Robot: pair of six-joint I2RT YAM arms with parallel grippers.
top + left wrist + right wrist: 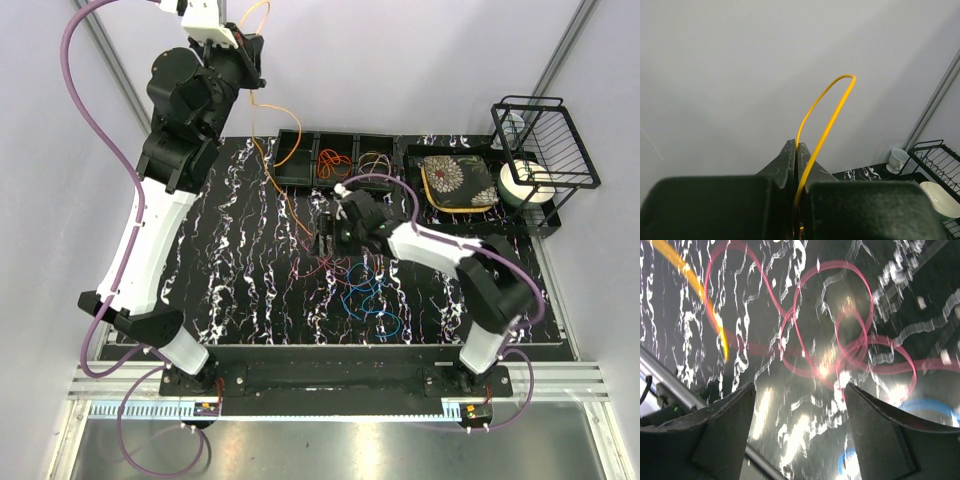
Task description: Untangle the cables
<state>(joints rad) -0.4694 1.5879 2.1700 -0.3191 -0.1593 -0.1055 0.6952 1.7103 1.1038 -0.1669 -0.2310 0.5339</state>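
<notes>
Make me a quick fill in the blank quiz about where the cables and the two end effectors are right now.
1. The raised end effector pinching the yellow cable belongs to the ____ arm.
2. The right end effector hangs over the pink cables with its jaws ____.
3. The black tray at the back of the table has ____ compartments with cables in them.

Missing words: left; open; three

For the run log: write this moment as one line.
left gripper: shut on yellow cable, held high | right gripper: open above pink cable
</notes>
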